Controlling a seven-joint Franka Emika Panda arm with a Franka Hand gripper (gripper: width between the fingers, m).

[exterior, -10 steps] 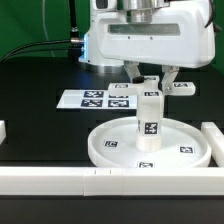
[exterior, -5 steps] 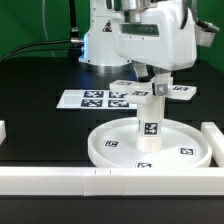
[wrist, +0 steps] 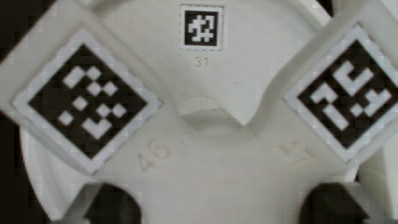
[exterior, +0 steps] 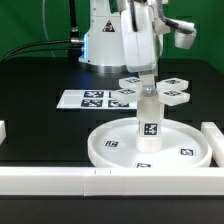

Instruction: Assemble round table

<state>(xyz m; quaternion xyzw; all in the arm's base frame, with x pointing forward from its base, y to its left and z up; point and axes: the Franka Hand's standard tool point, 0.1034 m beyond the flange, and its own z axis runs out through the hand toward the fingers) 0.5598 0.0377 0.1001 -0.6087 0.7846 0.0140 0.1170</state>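
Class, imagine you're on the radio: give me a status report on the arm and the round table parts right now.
Gripper shut on cross-shaped piece, seated on top of upright cylinder. Cylinder stands in disc hub. Marker board behind, long bars bordering; nothing blocking.

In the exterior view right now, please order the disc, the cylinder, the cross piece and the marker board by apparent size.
1. Disc
2. Marker board, though it lies farther from the camera
3. Cross piece and cylinder look alike; I will not rank them.

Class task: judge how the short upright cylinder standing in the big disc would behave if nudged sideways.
The cylinder looks rigid moulded plastic, so it likely would not bend. It stands upright at the centre of the disc, so probably resists tipping. The cross-shaped piece on top, under the gripper, may steady it.
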